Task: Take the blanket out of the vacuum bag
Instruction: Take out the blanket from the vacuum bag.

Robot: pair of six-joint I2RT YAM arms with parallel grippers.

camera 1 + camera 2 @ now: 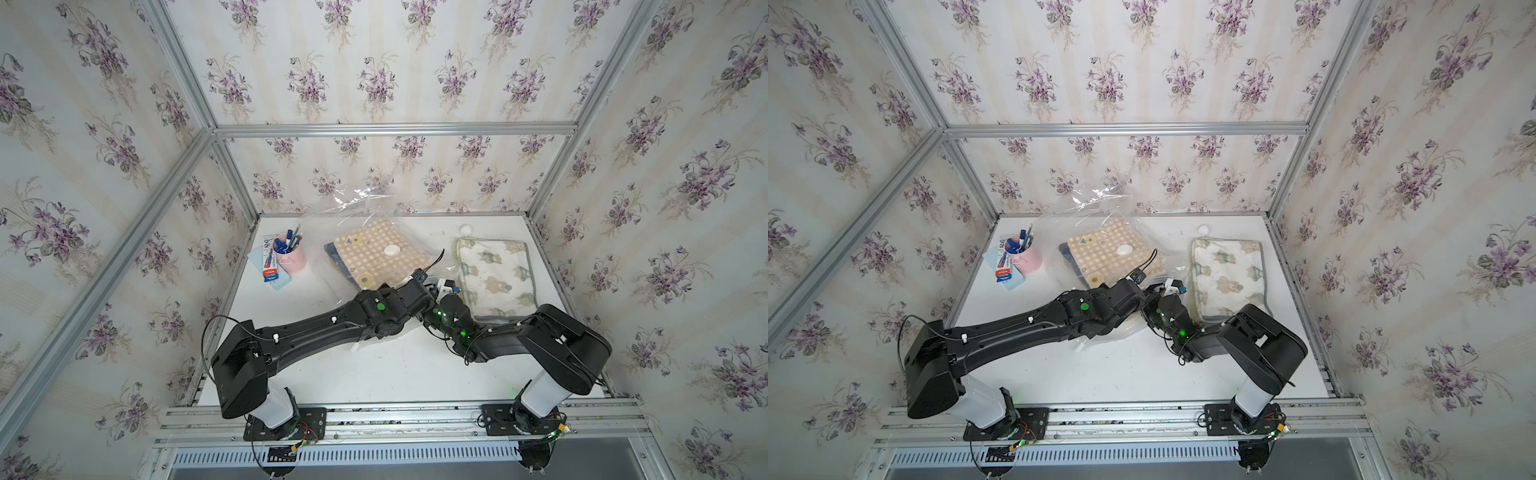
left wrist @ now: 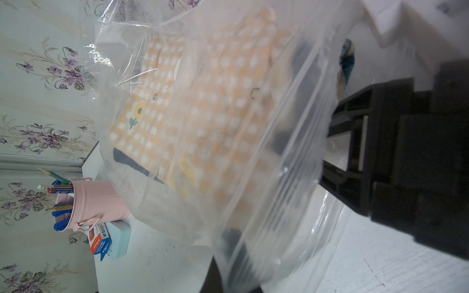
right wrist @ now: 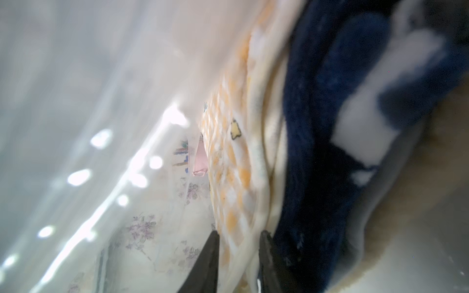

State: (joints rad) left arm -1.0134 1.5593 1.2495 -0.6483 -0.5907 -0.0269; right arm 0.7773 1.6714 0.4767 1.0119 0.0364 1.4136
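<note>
The vacuum bag [image 1: 376, 216] [image 1: 1100, 208], clear and crinkly with a round white valve [image 1: 392, 249], lies at the middle of the table in both top views. Inside it shows the folded orange-checked blanket [image 1: 374, 253] [image 2: 203, 101] on top of a dark blue fleece layer [image 3: 317, 126]. My left gripper [image 2: 233, 266] is shut on the plastic at the bag's near edge, its fingers veiled by the film. My right gripper [image 3: 238, 263] reaches into the bag's mouth, part open at the edge of the checked blanket [image 3: 233, 177].
A folded white cloth with bear prints [image 1: 494, 278] lies at the right of the table [image 1: 395, 374]. A pink cup of pens [image 1: 291, 255] and a pale blue box [image 1: 272, 274] stand at the back left. A small white ball [image 1: 465, 229] sits at the back.
</note>
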